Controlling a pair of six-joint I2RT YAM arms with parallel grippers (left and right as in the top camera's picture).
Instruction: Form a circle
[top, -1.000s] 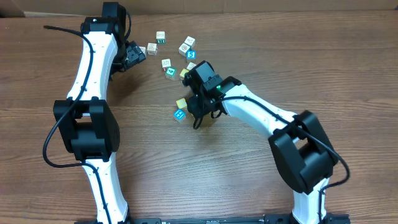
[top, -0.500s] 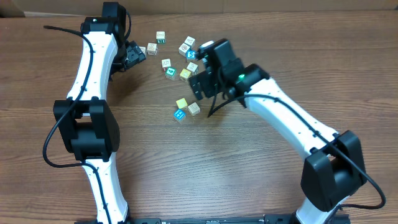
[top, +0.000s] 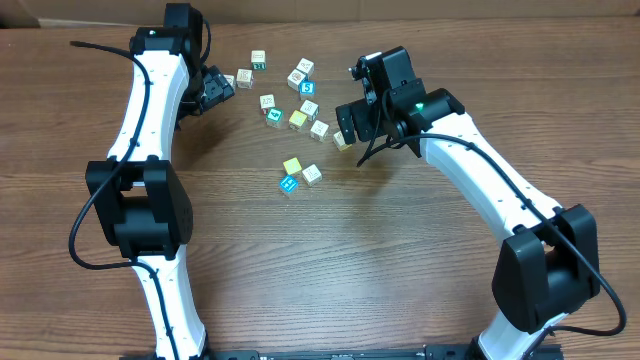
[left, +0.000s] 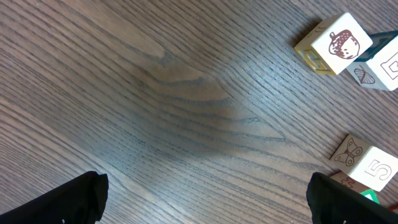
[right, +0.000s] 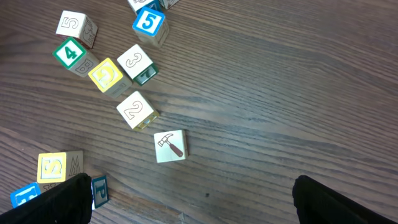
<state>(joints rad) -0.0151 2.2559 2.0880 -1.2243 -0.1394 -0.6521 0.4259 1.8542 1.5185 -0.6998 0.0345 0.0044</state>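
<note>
Because the small printed wooden cubes (top: 299, 118) are judged light, rigid and smooth, each is best pinched across opposite faces. They are scattered, unringed, near the far edge of the brown wooden table (top: 300, 290); the left gripper (top: 215, 90) and right gripper (top: 350, 125) are spread wide, empty.

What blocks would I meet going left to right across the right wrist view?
Blue block at the bottom edge, lower yellow block, upper yellow block, white 2 block, hammer block. The rest overlap these sideways, so they are omitted.
</note>
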